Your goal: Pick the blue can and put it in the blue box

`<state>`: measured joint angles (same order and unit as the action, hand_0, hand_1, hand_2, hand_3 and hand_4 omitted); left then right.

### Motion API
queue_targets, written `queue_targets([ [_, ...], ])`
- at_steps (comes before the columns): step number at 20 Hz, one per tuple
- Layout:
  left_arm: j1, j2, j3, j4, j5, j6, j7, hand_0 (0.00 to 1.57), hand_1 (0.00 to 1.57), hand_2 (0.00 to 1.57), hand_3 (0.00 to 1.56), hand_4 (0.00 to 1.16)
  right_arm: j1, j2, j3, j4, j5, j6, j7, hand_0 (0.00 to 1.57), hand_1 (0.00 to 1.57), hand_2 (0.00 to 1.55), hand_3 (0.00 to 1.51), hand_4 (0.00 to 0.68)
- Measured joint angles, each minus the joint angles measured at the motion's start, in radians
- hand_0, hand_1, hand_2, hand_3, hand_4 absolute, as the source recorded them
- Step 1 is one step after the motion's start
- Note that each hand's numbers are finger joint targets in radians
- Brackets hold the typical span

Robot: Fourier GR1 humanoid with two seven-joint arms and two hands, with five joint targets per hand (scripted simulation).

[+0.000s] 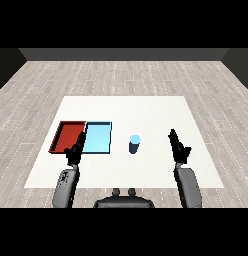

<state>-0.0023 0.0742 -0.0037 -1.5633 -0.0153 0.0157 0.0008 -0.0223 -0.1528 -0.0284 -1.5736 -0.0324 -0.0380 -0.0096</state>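
The blue can (134,144) stands upright on the white table (146,110), just right of the light blue tray (98,137). My right hand (178,146) hovers to the right of the can with its fingers straight, well apart from it. My left hand (76,149) is open too, over the near edge where the red tray (67,135) and the light blue tray meet. Neither hand touches the can.
The red tray and the light blue tray lie side by side at the table's left. Both trays hold nothing. A grey wooden floor surrounds the table.
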Motion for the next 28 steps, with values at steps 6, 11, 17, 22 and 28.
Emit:
queue_targets([
  [6, 0.009, 0.003, 0.002, -0.017, -0.008, -0.010, 0.012, 0.00, 0.00, 0.00, 0.00, 0.00, 0.126, -0.025, -0.016, -0.064, -0.026, 0.097, -0.028, 0.00, 0.00, 0.00, 0.00, 0.000],
  [11, 0.002, -0.011, 0.008, -0.073, 0.020, -0.036, -0.169, 0.00, 0.00, 0.00, 0.00, 0.00, 0.183, 0.001, -0.019, -0.129, -0.176, 0.237, -0.161, 0.00, 0.00, 0.00, 0.00, 0.000],
  [17, 0.013, -0.010, 0.024, -0.069, 0.046, -0.075, -0.278, 0.00, 0.00, 0.00, 0.00, 0.00, 0.224, -0.014, -0.057, -0.134, -0.249, 0.345, -0.227, 0.00, 0.00, 0.00, 0.00, 0.000],
  [22, 0.036, -0.022, 0.023, -0.072, 0.041, -0.077, -0.329, 0.00, 0.00, 0.00, 0.00, 0.00, 0.207, 0.004, -0.071, -0.118, -0.256, 0.364, -0.224, 0.00, 0.00, 0.00, 0.00, 0.000],
  [28, 0.026, -0.029, 0.036, -0.061, 0.064, -0.083, -0.337, 0.00, 0.00, 0.00, 0.00, 0.00, 0.134, 0.023, -0.084, -0.064, -0.275, 0.350, -0.163, 0.00, 0.00, 0.00, 0.00, 0.000],
])
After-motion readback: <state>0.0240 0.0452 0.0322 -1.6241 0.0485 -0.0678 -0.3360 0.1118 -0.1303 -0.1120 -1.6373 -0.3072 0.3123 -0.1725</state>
